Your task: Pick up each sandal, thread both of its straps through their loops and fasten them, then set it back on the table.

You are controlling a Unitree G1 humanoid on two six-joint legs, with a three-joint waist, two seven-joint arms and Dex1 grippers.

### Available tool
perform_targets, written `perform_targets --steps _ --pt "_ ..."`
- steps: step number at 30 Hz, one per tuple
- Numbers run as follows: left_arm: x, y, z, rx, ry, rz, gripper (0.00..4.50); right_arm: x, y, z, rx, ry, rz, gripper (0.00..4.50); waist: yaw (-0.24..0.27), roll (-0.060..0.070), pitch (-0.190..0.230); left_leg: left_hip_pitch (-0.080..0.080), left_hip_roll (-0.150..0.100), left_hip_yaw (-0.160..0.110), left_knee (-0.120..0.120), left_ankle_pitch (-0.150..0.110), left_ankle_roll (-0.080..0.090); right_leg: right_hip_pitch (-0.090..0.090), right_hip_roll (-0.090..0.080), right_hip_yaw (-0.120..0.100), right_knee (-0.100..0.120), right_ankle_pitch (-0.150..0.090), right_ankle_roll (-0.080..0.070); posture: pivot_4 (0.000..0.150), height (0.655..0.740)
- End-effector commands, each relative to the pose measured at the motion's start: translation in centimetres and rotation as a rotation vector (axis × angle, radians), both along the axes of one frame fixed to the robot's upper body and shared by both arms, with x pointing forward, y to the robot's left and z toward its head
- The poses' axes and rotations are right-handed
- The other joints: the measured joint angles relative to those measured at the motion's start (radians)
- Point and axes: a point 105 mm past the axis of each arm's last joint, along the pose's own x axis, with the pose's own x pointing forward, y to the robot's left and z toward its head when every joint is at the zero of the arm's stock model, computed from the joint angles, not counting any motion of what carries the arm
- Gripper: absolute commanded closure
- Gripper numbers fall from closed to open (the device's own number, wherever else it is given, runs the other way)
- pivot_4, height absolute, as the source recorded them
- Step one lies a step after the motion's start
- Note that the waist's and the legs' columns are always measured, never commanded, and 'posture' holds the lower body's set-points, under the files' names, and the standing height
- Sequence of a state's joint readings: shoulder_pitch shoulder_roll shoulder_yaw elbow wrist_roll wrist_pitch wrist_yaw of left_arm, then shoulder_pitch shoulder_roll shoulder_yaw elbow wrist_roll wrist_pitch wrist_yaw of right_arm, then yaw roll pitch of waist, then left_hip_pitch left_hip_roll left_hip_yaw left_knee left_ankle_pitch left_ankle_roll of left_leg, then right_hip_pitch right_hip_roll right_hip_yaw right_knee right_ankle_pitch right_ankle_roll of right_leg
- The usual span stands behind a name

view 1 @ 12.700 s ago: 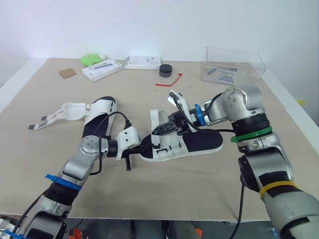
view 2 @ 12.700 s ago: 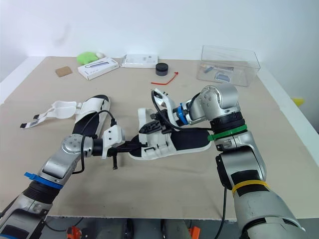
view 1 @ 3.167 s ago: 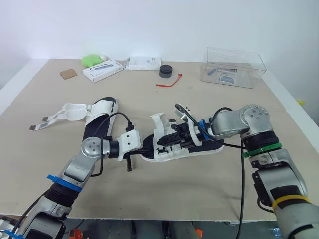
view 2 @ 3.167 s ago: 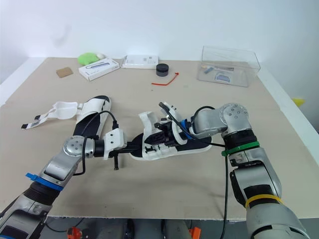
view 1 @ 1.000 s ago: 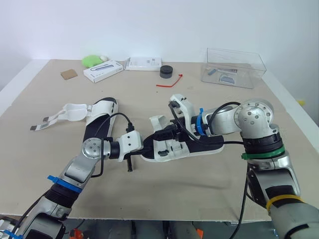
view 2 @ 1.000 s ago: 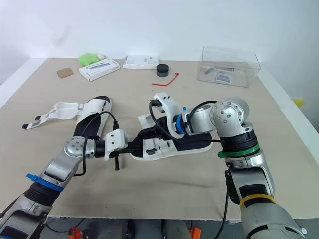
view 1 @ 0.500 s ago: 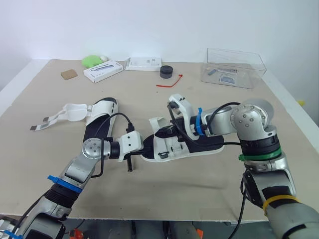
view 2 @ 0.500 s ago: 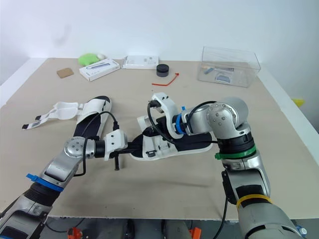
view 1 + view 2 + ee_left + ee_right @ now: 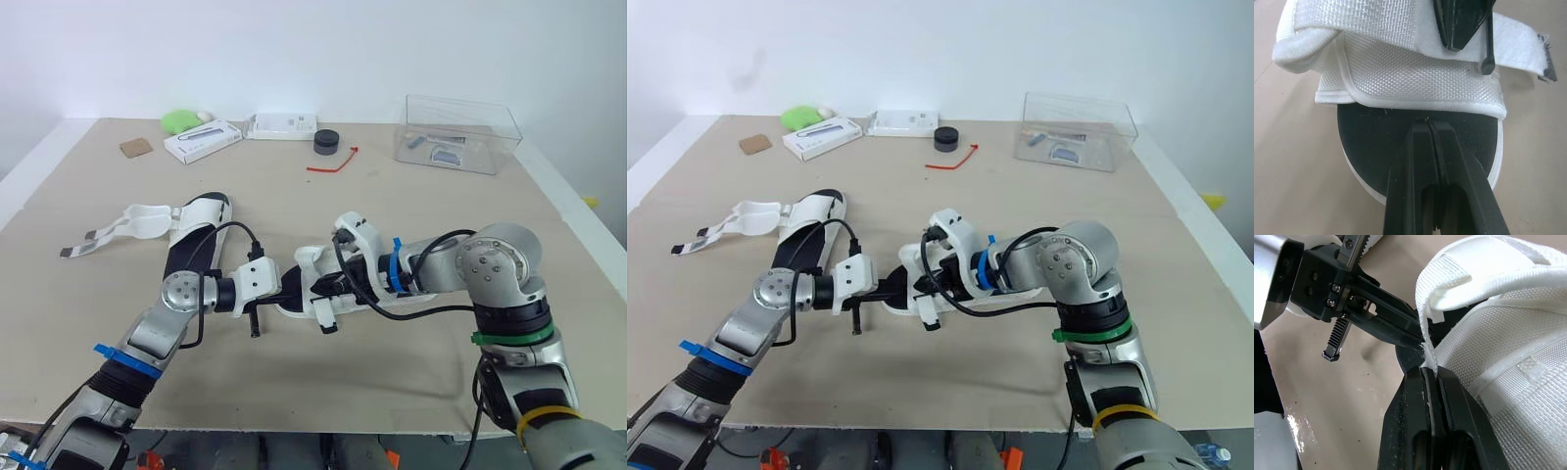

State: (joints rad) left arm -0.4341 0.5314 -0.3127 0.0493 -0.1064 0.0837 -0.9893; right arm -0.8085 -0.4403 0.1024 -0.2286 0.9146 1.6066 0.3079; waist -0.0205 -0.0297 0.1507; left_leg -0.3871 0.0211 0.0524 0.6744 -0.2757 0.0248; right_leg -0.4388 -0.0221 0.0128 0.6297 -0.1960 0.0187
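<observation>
A white sandal with a black sole (image 9: 416,284) lies mid-table. My left gripper (image 9: 287,292) is shut on nothing, resting on top of the toe end of that sole (image 9: 1400,132); in the left wrist view its tips (image 9: 1428,122) meet on the black footbed, inside the rim. My right gripper (image 9: 329,292) is shut on the sandal's front white strap (image 9: 1459,279), pinching the strap's edge (image 9: 1429,371) low over the toe; the strap's end hangs toward the table. A second sandal (image 9: 191,230) lies to the left with its straps (image 9: 118,225) spread open on the table.
At the back right stands a clear plastic box (image 9: 458,132). Along the back edge lie a black round puck (image 9: 326,141), a red tie (image 9: 331,160), two white boxes (image 9: 201,138) (image 9: 282,122), a green object (image 9: 178,118) and a brown piece (image 9: 134,146).
My right gripper has come down and toward the left gripper, drawing the front strap over the toe. The left gripper has kept its place on the sole.
</observation>
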Motion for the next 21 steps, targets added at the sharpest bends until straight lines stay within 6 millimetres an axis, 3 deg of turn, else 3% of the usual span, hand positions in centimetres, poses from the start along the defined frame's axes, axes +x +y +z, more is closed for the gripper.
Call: perform_targets --steps 1,4,5,7,11,16,20,21 --pt "-0.3 1.3 -3.8 0.115 0.107 0.045 4.5 -0.7 0.1 0.4 0.013 -0.032 0.023 4.34 0.0 0.0 0.0 0.0 0.0 0.0 0.0 0.0 0.0 0.0 0.0 0.0 0.0 0.0 0.0 0.15 0.74" --pt "-0.3 1.3 -3.8 0.115 0.107 0.045 4.5 -0.7 0.1 0.8 0.021 -0.045 0.027 4.34 0.0 0.001 -0.001 0.0 0.0 0.0 0.0 0.0 0.0 0.0 0.0 0.0 0.0 0.0 0.0 0.15 0.74" --pt "-0.3 1.3 -3.8 0.116 0.107 0.044 4.5 -0.5 0.0 1.0 0.023 -0.054 0.024 4.11 0.0 0.001 -0.001 0.0 0.0 0.0 0.0 0.0 0.0 0.0 0.0 0.0 0.0 0.0 0.0 0.15 0.74" --pt "-0.2 1.3 -3.8 0.116 0.106 0.044 4.5 -0.1 0.0 1.6 0.027 -0.071 0.02 3.5 0.0 0.001 -0.001 0.0 0.0 0.0 0.0 0.0 0.0 0.0 0.0 0.0 0.0 0.0 0.0 0.15 0.74" --pt "-0.2 1.2 -3.8 0.117 0.105 0.042 4.5 0.9 0.5 3.5 0.068 -0.098 0.011 1.79 0.0 0.001 -0.001 0.0 0.0 0.0 0.0 0.0 0.0 0.0 0.0 0.0 0.0 0.0 0.0 0.15 0.74" --pt "-0.2 1.1 -3.8 0.116 0.104 0.041 4.5 1.7 1.1 4.6 0.111 -0.098 -0.007 1.79 0.0 0.001 -0.001 0.001 0.0 0.0 0.0 0.002 0.001 0.0 0.0 0.0 0.0 0.002 0.0 0.15 0.74" --pt "-0.3 1.2 -3.9 0.117 0.106 0.041 4.5 2.0 1.0 4.1 0.103 -0.073 -0.021 1.79 0.0 0.001 -0.001 0.0 0.0 0.001 0.0 0.002 0.001 0.0 0.0 0.0 0.0 0.003 -0.002 0.15 0.74" --pt "-0.4 1.2 -3.9 0.117 0.106 0.04 4.5 1.9 0.9 3.9 0.102 -0.062 -0.021 2.28 0.0 0.001 -0.001 0.0 0.0 0.001 0.0 0.002 0.001 0.0 0.0 0.0 0.0 0.004 -0.002 0.15 0.74"
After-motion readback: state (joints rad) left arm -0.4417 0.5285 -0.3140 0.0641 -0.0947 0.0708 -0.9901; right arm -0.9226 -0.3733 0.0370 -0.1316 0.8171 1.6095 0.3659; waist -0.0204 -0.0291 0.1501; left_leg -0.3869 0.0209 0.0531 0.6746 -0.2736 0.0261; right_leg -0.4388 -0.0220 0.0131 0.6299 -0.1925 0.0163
